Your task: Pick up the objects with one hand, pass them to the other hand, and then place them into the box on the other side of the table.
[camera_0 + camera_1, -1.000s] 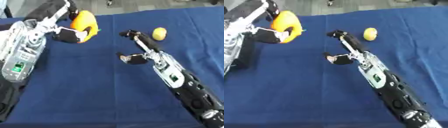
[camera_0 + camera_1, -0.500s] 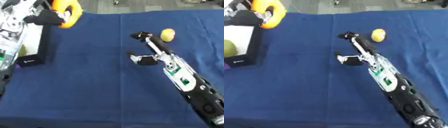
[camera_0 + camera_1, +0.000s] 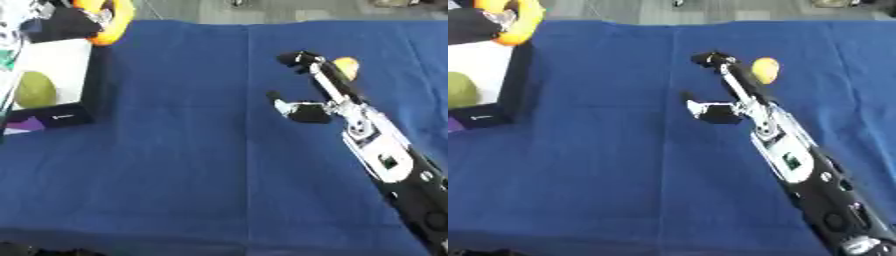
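While my left hand has its fingers clamped on the orange fruit above the box at the counter's far left corner, my right hand hangs mid-counter. Its fingers are apart, beside a yellow fruit.

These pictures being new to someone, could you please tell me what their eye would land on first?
Probably the orange object held in the left hand at the top left, over the far edge of the white-floored box, where a green fruit already lies. Next, the right hand, open and empty, stretched across the blue cloth. A small yellow fruit sits on the cloth just beyond its fingers.
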